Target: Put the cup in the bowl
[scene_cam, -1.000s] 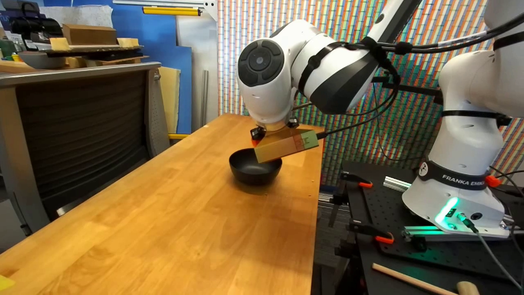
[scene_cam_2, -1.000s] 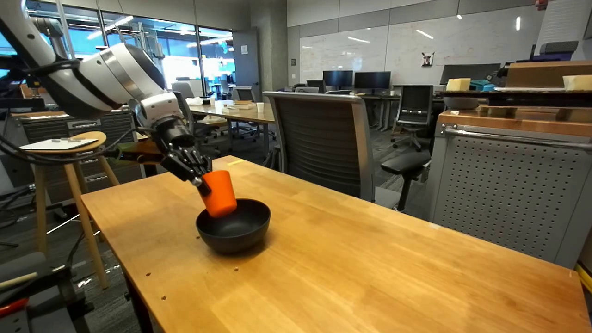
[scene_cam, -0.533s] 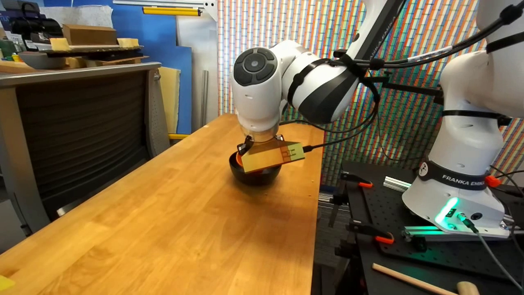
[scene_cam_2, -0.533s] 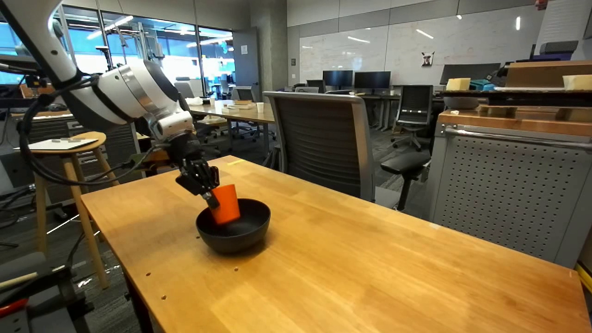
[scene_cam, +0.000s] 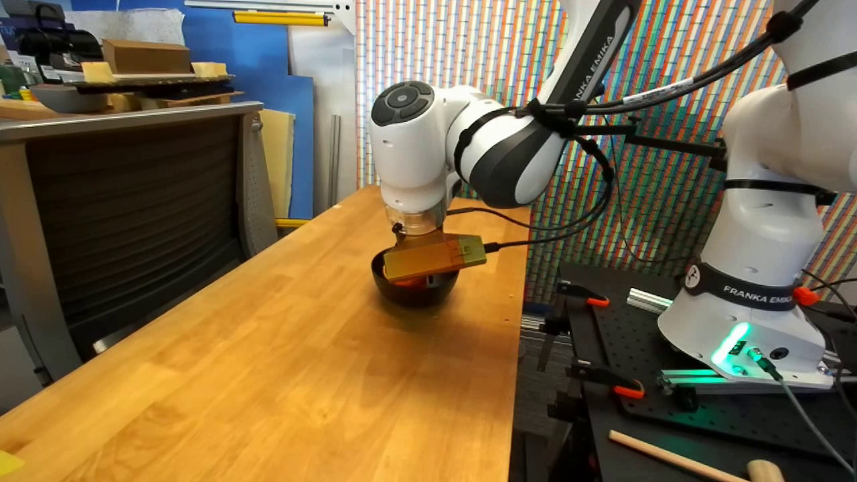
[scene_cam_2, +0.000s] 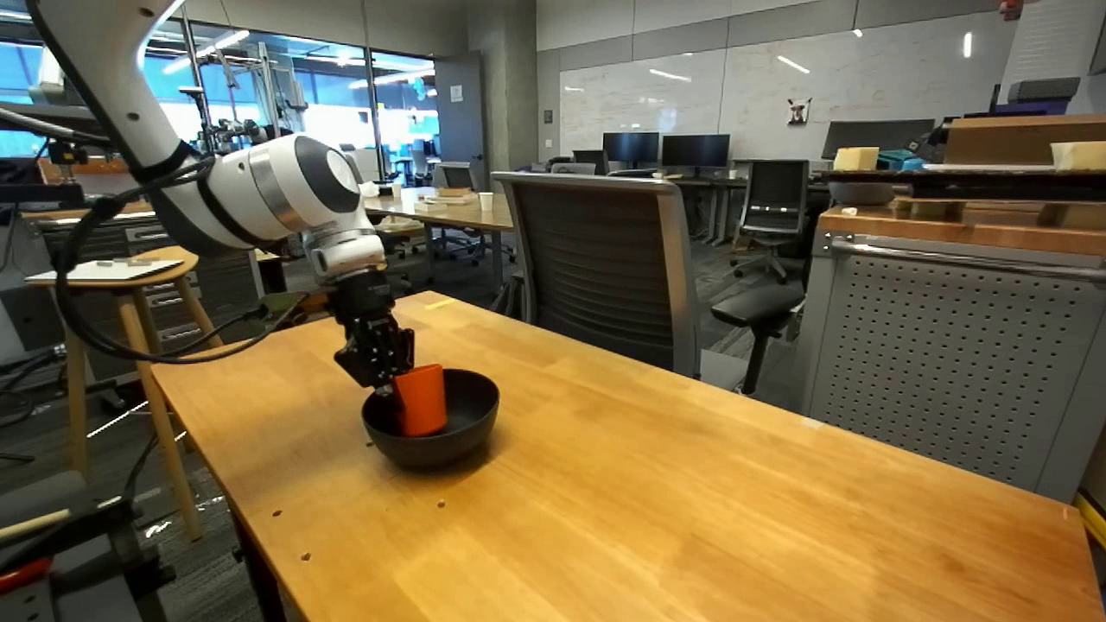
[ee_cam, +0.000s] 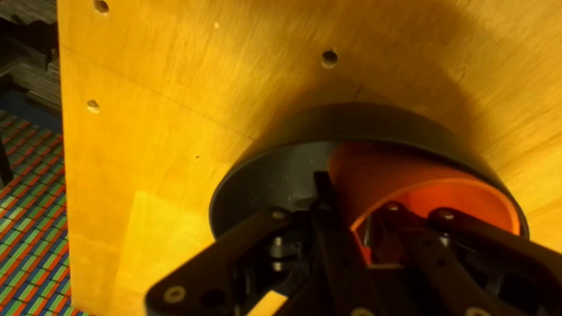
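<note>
The black bowl (scene_cam: 414, 296) stands upright on the wooden table and shows in both exterior views (scene_cam_2: 436, 451) and in the wrist view (ee_cam: 373, 119). The orange cup (scene_cam_2: 422, 403) is inside the bowl near one wall, mouth up and slightly tilted; its rim stands above the bowl's rim. In an exterior view only a sliver of the cup (scene_cam: 416, 282) shows below the wrist camera box. My gripper (scene_cam_2: 394, 385) is at the cup's rim. In the wrist view the gripper (ee_cam: 356, 199) is opening around the cup's wall (ee_cam: 373, 172), one finger outside and one inside; the inner fingertip is hidden.
The wooden table (scene_cam_2: 657, 492) extends beyond the bowl; its edge (ee_cam: 66, 175) runs near the bowl on the robot's side. A grey office chair (scene_cam_2: 600, 268) stands along the far edge. The arm's cable (scene_cam: 556, 234) hangs behind the wrist.
My gripper has moved down and turned more upright, bringing the cup from above the bowl down into it. The cup is less tilted. The bowl has shifted slightly. The gripper has begun to open.
</note>
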Controlling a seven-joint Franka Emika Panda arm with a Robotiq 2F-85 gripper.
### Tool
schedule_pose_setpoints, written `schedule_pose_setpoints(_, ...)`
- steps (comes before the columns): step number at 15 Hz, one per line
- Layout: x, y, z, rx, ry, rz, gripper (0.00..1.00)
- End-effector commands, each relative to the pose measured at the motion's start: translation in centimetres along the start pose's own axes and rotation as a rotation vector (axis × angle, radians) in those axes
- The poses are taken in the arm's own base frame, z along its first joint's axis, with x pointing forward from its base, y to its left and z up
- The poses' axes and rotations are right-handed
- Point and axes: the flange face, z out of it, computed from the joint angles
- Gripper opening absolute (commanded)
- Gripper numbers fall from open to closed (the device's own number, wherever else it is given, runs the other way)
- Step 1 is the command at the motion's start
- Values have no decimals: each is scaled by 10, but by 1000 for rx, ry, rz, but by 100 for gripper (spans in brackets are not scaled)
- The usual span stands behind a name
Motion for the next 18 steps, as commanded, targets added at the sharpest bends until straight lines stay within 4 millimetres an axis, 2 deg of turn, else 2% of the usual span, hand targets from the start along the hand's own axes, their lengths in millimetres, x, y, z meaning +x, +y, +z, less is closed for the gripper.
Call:
schedule_pose_setpoints(1,-4,-8,-12,6,-29,-38,49)
schedule_pose_setpoints(4,-14,-13,-31,30,-9,-79,72)
schedule_pose_setpoints(8,-24,-18,-74,84,59,-118,100)
schedule_pose_setpoints(13,-33,-16,-151,205,90,-161,100)
schedule_pose_setpoints(18,-53,8,-242,394,-50,-361,100)
